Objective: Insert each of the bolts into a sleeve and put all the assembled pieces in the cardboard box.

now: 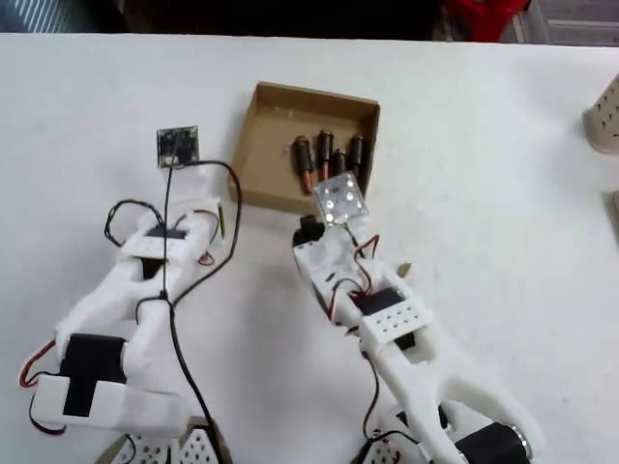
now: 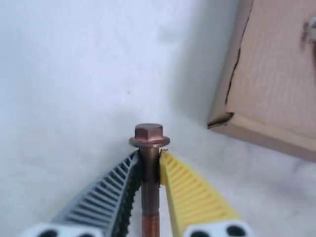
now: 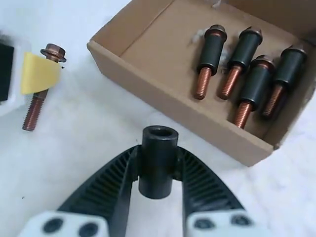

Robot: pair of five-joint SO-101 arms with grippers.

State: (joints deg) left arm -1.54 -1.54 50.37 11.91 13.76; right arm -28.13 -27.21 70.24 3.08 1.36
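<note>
The left tool [image 2: 150, 159] pinched a copper bolt [image 2: 149, 134] by its shank, head outward, over the white desk [image 1: 503, 145]. The right tool [image 3: 157, 149] pinched a black sleeve [image 3: 157, 170]. Seen from above, the cardboard box [image 1: 266, 145] lay at 12 o'clock from it and held four assembled pieces [image 1: 327, 153].

Item count: one cardboard box [image 3: 163, 98]; four assembled pieces [image 3: 213, 47], all lying inside the box; one separate bolt [image 2: 149, 136], unassembled; one separate sleeve [image 3: 158, 158], unassembled.
</note>
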